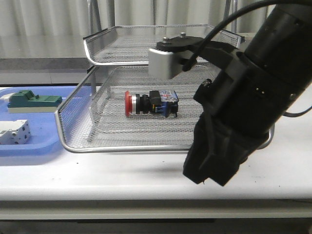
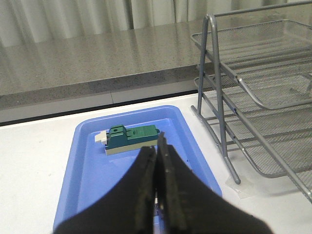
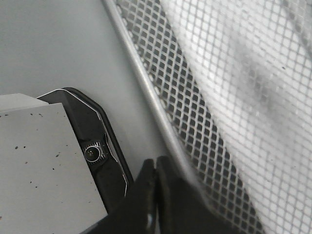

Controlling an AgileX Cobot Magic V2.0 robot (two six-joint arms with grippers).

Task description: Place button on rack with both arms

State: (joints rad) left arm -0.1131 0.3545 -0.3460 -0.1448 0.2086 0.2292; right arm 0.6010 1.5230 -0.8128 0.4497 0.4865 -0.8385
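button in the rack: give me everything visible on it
The button lies on its side on the mesh floor of the rack's lowest tray, axis roughly left-right in the front view. Red round cap at the left end, then a silver collar, a black middle section, and a black-and-blue body at the right. It looks like plastic with a metal collar. Nothing grips it; only the mesh touches it.
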